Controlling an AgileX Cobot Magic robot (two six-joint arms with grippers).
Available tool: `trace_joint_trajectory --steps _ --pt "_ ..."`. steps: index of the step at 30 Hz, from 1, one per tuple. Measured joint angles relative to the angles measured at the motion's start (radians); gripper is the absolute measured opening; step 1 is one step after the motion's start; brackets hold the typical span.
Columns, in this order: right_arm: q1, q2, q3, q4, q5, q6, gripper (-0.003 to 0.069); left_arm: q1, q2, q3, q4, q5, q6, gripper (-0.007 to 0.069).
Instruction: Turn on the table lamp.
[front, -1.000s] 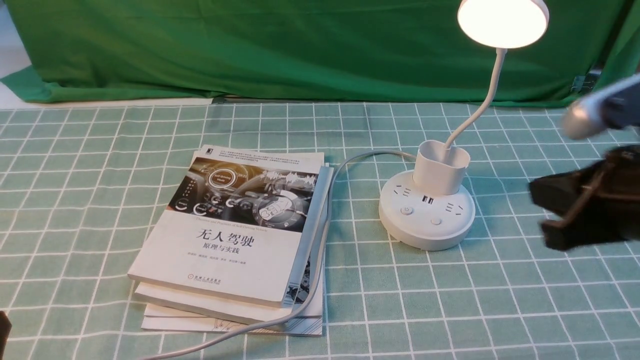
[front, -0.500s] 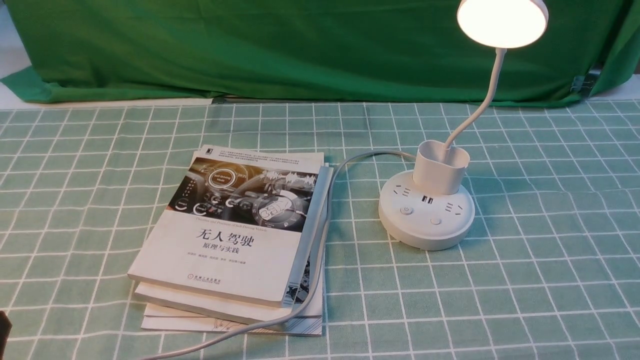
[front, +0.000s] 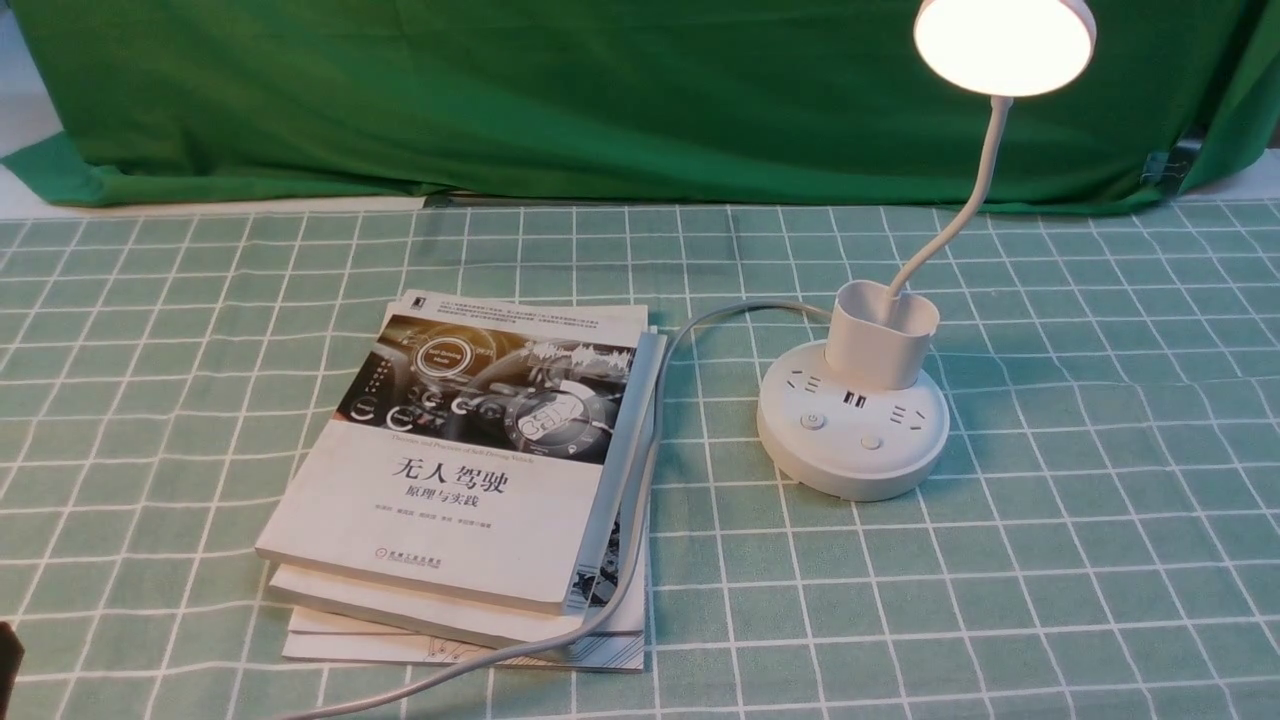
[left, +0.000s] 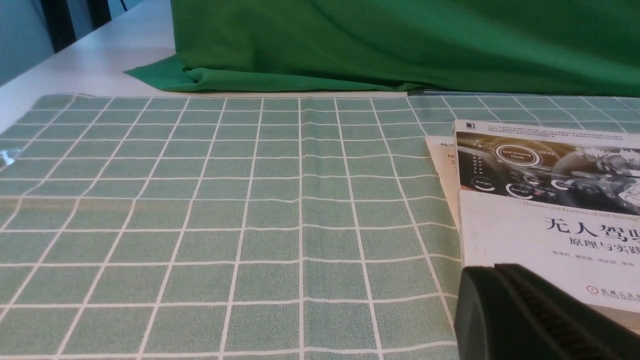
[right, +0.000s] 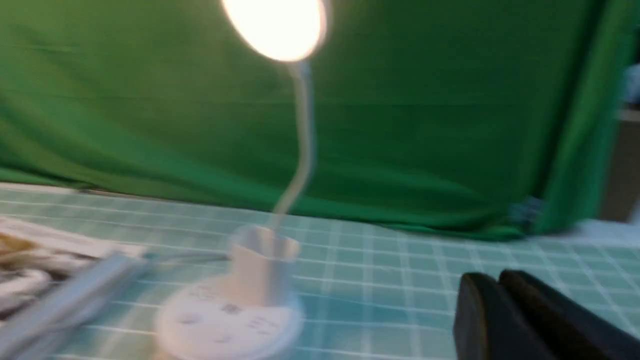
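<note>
Table lamp (front: 853, 460) glowing, its round disc head (front: 1005, 42) lit bright white at the top of the front view, above a thin gooseneck (front: 975, 205) that curves down into the cup-shaped holder (front: 880, 350). The lamp stands upright on the green checked tablecloth (front: 1050, 560), to the right of the stacked books (front: 440, 480) and apart from them, with the power button (front: 813, 421) and a second round button (front: 872, 442) on the near part of its base. A grey cord (front: 645, 490) arcs from behind the base toward the books, lies along their right side, then crosses the lower corner of the pile and leaves at the bottom of the view. The top book has a car dashboard on its cover, and a green curtain (front: 600, 100) hangs behind everything. The left gripper (left: 495, 270) has its tips together, with nothing seen between them. The right gripper (right: 492, 277), blurred in its wrist view, has its tips very close together; I cannot tell whether they meet. Neither gripper is touching the lamp.
</note>
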Motion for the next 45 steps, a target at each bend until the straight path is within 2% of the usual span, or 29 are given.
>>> trace_joint_trajectory --steps 2,3,4,6,10,18,45 --pt "-0.075 -0.038 0.063 -0.069 -0.011 0.089 0.0095 0.000 0.000 0.000 0.000 0.000 0.000 0.0021" --pt "-0.085 -0.041 0.068 -0.074 -0.011 0.098 0.0096 0.000 0.000 0.000 0.000 0.000 0.000 0.0021" --pt "-0.109 -0.060 0.098 -0.107 -0.011 0.164 0.0098 0.000 0.000 0.000 0.000 0.000 0.000 0.0021" --pt "-0.126 -0.083 0.115 -0.141 -0.008 0.230 0.0102 0.000 0.000 0.000 0.000 0.000 0.000 0.0021" --pt "-0.128 -0.148 0.119 -0.164 0.069 0.276 0.0113 0.000 0.000 0.000 0.000 0.000 0.000 0.0021" --pt "-0.128 -0.163 0.120 -0.168 0.219 0.296 0.0134 0.000 0.000 0.000 0.000 0.001 0.000 0.0021" --pt "-0.128 -0.163 0.120 -0.168 0.234 0.297 0.0197 0.000 0.000 0.000 0.000 0.001 0.000 0.0021"
